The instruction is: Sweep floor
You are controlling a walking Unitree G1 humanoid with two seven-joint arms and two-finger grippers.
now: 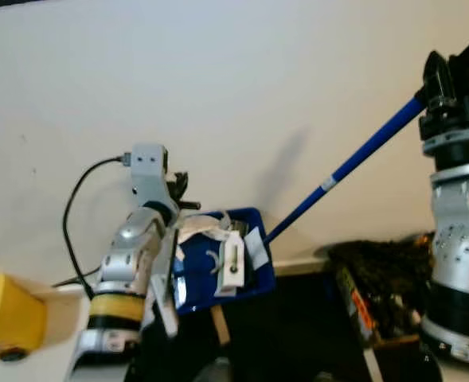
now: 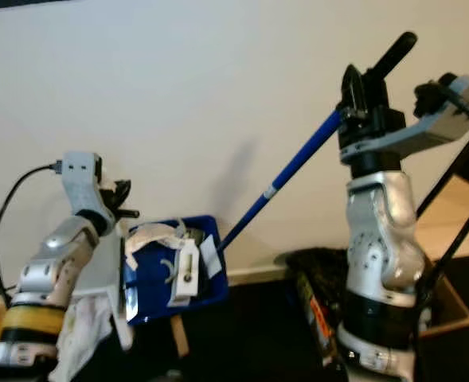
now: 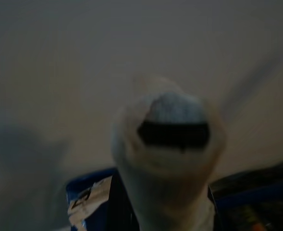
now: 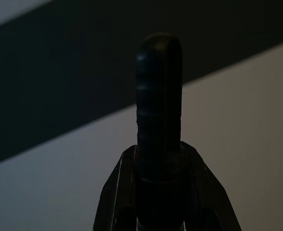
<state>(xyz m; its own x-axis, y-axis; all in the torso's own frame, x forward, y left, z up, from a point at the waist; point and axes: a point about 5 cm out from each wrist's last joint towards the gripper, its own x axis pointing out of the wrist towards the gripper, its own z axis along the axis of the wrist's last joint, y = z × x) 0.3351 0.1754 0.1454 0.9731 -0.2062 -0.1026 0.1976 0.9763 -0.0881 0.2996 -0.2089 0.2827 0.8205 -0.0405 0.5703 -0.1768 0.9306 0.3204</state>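
A: Holding what, exactly?

B: A broom [image 2: 290,171] with a blue shaft and black grip, slanting up from lower left to upper right against a pale wall [image 1: 218,87]. The right pincer [image 2: 361,91] is clamped around its top, grip poking out above the fingers.

A: And the other arm?

B: The left pincer [image 1: 174,191] is raised beside a blue storage bin, which stands on the floor well below it and holds various white and grey parts. Its fingers seem closed on a pale, blurred handle [image 3: 167,159].

A: How far along?

B: Early, I judge. No collected debris is in view; the sweeping appears to remain. A dark bin [image 1: 377,274] sits low, to the right.
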